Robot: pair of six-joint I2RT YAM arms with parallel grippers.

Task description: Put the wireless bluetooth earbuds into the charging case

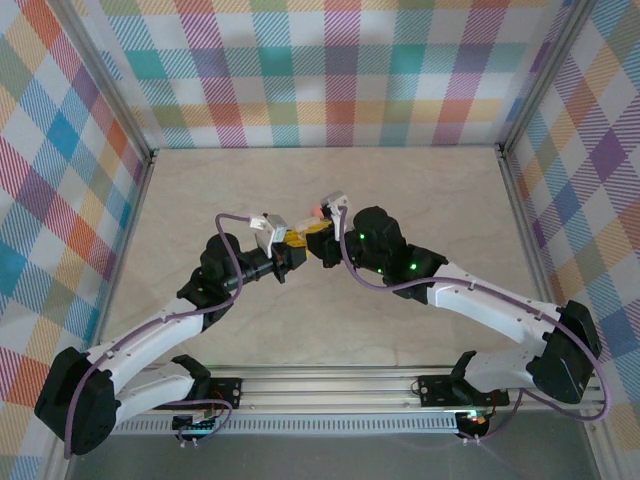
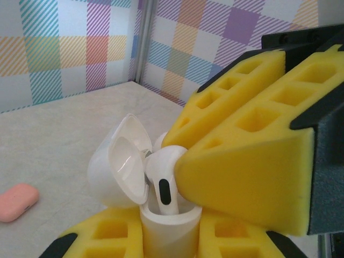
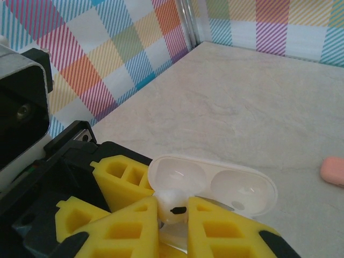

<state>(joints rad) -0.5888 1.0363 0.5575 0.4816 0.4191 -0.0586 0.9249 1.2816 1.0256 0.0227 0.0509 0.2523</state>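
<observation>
Here, the worktop (image 1: 420,190) carries two arms that meet over its middle, at the white case (image 2: 169,234). The left tool (image 1: 290,245) reaches the case from the left. It is pressed together on the case's lower body, one yellow foam finger on each side, and holds the case upright. The right tool (image 3: 172,223) reaches the case from the right and from above, and its foam fingertips pinch a white bud (image 2: 161,177) between them. A pink case (image 2: 16,202), shut, lies flat on the worktop near the white case, apart from it. The white case's lid (image 2: 126,166) stands open, tipped back on the side away from the right tool, and shows two hollows. The bud sits at the mouth of the white case, stem down inside the body and rounded head above the rim.
</observation>
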